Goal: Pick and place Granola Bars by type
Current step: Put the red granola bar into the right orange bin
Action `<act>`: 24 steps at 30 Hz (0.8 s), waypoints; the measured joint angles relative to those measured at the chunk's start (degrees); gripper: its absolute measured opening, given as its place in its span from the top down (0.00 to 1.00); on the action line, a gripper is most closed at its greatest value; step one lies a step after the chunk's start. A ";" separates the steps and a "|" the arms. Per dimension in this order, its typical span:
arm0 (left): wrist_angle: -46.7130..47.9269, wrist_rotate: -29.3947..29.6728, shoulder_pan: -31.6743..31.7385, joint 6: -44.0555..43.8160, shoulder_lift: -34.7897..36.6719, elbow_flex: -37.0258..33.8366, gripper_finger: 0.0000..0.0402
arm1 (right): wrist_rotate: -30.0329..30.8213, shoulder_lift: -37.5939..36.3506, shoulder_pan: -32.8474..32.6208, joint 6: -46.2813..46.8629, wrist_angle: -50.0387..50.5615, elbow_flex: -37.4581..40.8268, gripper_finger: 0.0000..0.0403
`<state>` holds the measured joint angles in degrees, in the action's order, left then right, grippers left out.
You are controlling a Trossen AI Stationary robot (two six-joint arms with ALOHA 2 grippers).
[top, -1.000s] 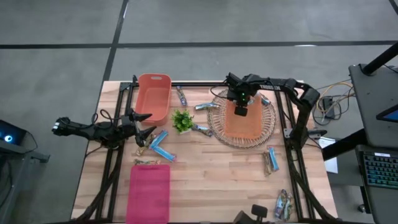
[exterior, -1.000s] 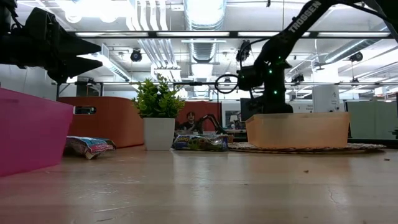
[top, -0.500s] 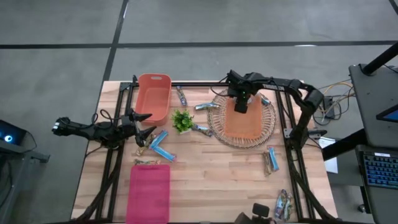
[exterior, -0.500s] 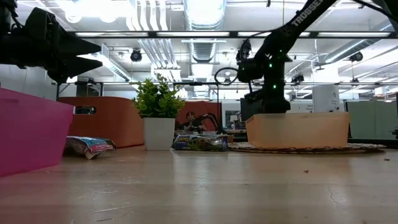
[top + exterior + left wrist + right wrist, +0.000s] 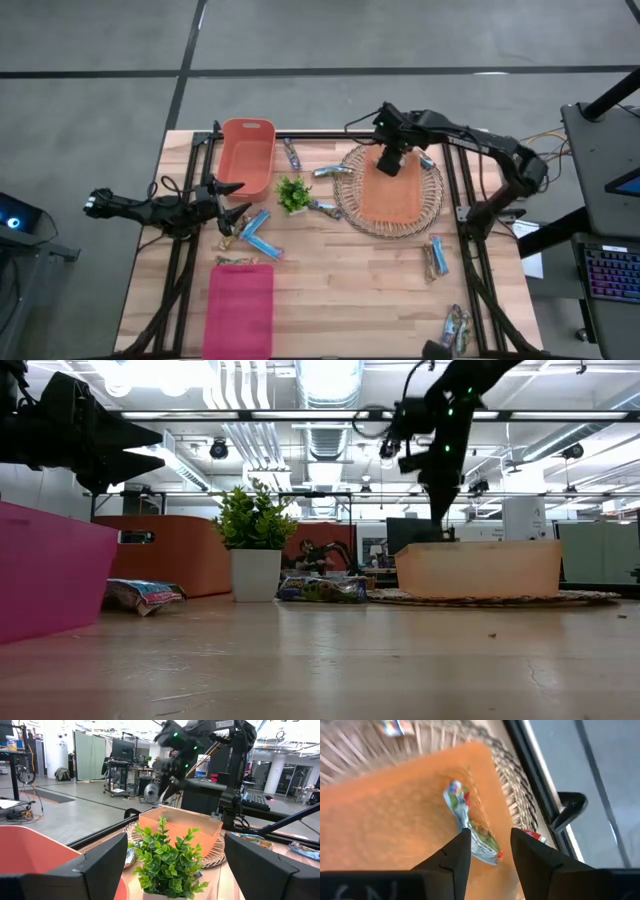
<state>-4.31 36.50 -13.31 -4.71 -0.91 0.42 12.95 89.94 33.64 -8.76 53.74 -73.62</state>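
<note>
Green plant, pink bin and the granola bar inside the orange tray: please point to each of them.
green plant (image 5: pixel 292 192), high view, on the middle of its leaves.
pink bin (image 5: pixel 240 309), high view, on its bare floor.
granola bar (image 5: pixel 468 826), right wrist view, on the middle of its wrapper.

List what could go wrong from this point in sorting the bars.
1. The right gripper hangs open over the far rim of the orange bin, just above a dropped bar; a sideways move might clip the bin wall and shove it on the wicker tray.
2. One bar lies close beside the small plant; reaching for it may tip the pot.
3. The bars at the table's near edge could get knocked off.
</note>
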 joint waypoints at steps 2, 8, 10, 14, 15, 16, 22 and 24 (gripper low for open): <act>0.00 -0.01 0.01 0.00 0.01 -0.01 0.22 | 1.25 -1.78 -1.93 -0.12 -0.01 -0.20 0.69; 0.00 -0.01 -0.01 0.00 0.02 -0.01 0.22 | 8.91 -5.33 -9.97 1.02 0.08 -0.81 0.70; 0.00 -0.01 0.01 0.00 0.00 -0.01 0.22 | 9.37 -6.21 -12.97 1.27 0.37 -1.05 0.69; 0.01 0.00 -0.01 0.00 0.00 0.01 0.22 | 9.24 -7.37 -19.66 -3.20 1.36 -1.05 0.65; 0.01 0.00 0.01 0.00 0.01 0.00 0.22 | 9.20 -7.44 -21.35 -5.15 1.39 -1.05 0.65; 0.02 0.00 -0.01 0.00 0.01 0.00 0.22 | 9.10 -7.44 -22.89 -7.50 1.36 -1.05 0.64; 0.02 -0.01 0.01 0.00 0.00 0.01 0.22 | 9.10 -7.44 -30.42 -17.94 1.38 -1.04 0.62; 0.02 -0.01 -0.01 0.00 0.00 0.01 0.22 | 9.13 -7.44 -32.73 -19.70 1.56 -1.05 0.63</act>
<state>-4.29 36.49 -13.32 -4.71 -0.91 0.43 22.08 82.50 0.91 -28.46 55.31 -74.67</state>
